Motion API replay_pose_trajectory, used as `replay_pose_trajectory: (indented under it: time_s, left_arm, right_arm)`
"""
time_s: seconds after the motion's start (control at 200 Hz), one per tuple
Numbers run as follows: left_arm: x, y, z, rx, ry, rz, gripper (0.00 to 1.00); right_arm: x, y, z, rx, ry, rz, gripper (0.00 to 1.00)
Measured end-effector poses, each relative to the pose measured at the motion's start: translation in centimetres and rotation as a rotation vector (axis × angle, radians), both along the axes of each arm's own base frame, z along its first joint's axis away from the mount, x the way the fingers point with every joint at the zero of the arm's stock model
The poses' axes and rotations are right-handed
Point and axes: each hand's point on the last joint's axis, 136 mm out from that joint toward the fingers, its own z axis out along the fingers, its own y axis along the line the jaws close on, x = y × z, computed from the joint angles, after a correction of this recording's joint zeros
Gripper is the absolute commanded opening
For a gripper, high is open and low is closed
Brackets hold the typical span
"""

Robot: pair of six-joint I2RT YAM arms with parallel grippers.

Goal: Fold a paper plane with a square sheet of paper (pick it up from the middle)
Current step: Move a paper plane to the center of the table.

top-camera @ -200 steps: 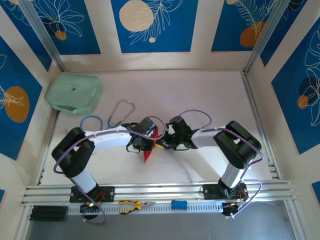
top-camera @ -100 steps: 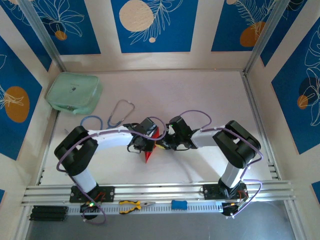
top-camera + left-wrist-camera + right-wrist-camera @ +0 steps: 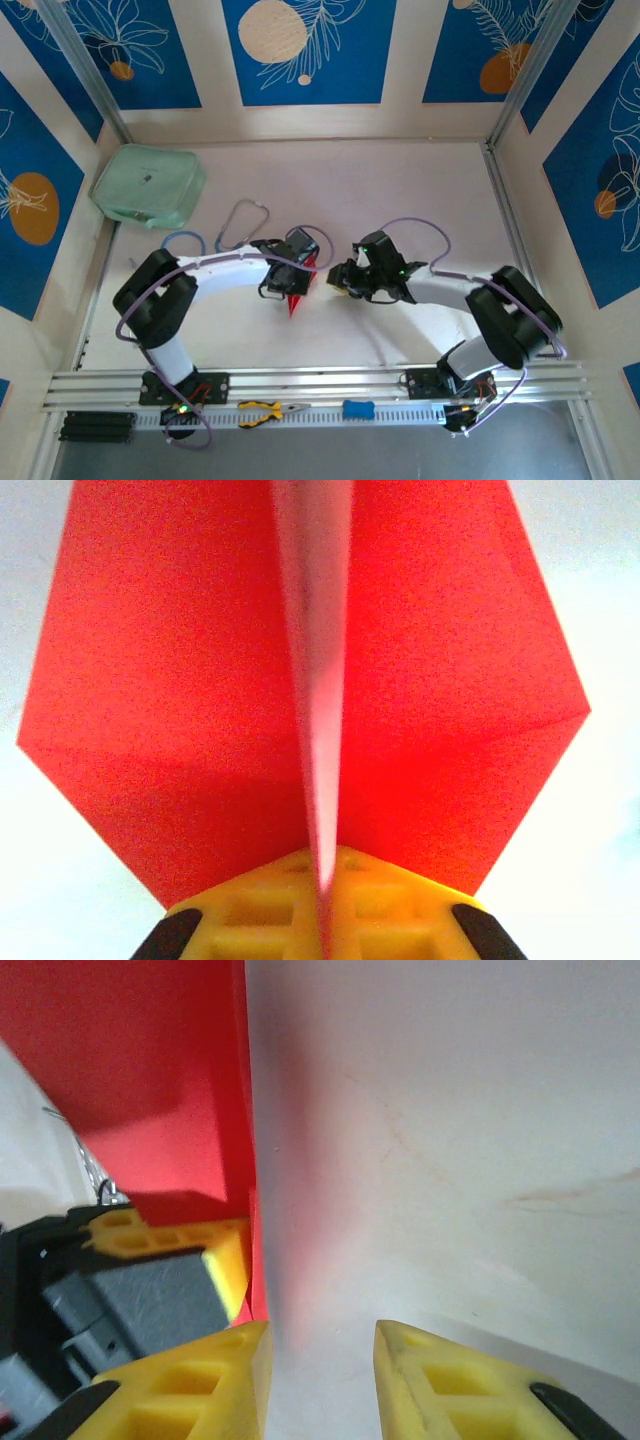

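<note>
Red paper passing to the left gripper alone

Red and creased, the sheet of paper [image 3: 296,300] is standing on edge at the middle of the table [image 3: 400,190], a little nearer the arm bases than the far wall, with its point aiming toward the near edge. In the left wrist view the sheet of paper [image 3: 180,680] is spreading into two flaps either side of a raised centre crease, and that crease is running straight down between the yellow fingers.

The left gripper [image 3: 288,285] is pinching it there: its jaws are pressed together on the crease [image 3: 322,900], tighter than a second ago, and they are keeping the fold upright.

The right gripper [image 3: 340,280] is doing the opposite. A second ago it was meeting the left one at the paper; now it is drawing away to the right and its jaws are parting. In its own wrist view the right gripper [image 3: 320,1360] is showing bare table between its fingers, with the red edge [image 3: 130,1050] off to the left and one of the left gripper's fingers [image 3: 225,1260] beside it.

As a judgement, the shared pinch on the centre fold is ending and the right arm is freeing itself for a fresh hold, probably on a flap for the next crease. The plane is looking only partly folded, and the thin paper could be sagging or twisting while one grip is carrying it
</note>
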Motion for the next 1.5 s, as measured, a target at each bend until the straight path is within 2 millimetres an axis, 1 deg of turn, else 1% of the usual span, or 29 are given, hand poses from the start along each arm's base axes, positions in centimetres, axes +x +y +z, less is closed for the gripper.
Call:
replay_pose_trajectory:
  time_s: [0.09, 0.2, 0.33, 0.455, 0.66, 0.91, 1.015, 1.09, 1.115, 1.185, 1.29, 1.5]
  left_arm:
    - [0.6, -0.3, -0.1, 0.016, -0.001, 0.015, 0.11]
    - [0.7, -0.4, -0.5, 0.042, 0.011, 0.023, 0.13]
    - [0.6, -0.4, -0.8, 0.068, 0.024, 0.033, 0.15]
    - [0.7, -0.4, -1.0, 0.083, 0.027, 0.04, 0.17]
    - [0.7, -0.5, -1.1, 0.099, 0.031, 0.039, 0.2]
    - [0.9, -0.6, -1.3, 0.106, 0.038, 0.063, 0.23]
    - [1.0, -0.8, -1.4, 0.103, 0.041, 0.082, 0.3]
    - [1.1, -0.9, -1.5, 0.098, 0.042, 0.096, 0.31]
    - [1.1, -0.9, -1.5, 0.097, 0.043, 0.102, 0.34]
    - [1.2, -1.1, -1.5, 0.089, 0.044, 0.12, 0.35]
    - [1.2, -1.2, -1.5, 0.075, 0.046, 0.151, 0.4]
    - [1.1, -1.4, -1.5, 0.061, 0.046, 0.221, 0.42]
  right_arm:
    - [-0.3, -1.6, 0.3, -0.006, -0.012, -0.03, 0.36]
    - [-0.8, -3.2, 0.2, -0.023, -0.012, -0.062, 0.36]
    - [-1.2, -4.2, 0.2, -0.027, -0.013, -0.077, 0.37]
    - [-1.5, -4.5, 0.2, -0.027, -0.016, -0.081, 0.36]
    - [-2.0, -4.8, -0.4, -0.037, 0.0, -0.081, 0.37]
    - [-2.0, -4.8, -0.4, -0.034, -0.002, -0.08, 0.37]
    - [-2.2, -4.8, -0.5, -0.03, -0.002, -0.08, 0.37]
    - [-2.4, -5.0, -0.4, -0.027, -0.006, -0.08, 0.37]
    - [-2.4, -5.0, -0.4, -0.026, -0.007, -0.08, 0.37]
    - [-2.5, -5.1, -0.3, -0.021, -0.013, -0.082, 0.37]
    - [-2.6, -5.2, 0.1, -0.01, -0.023, -0.089, 0.37]
    - [-3.0, -5.2, 0.5, 0.012, -0.03, -0.081, 0.37]
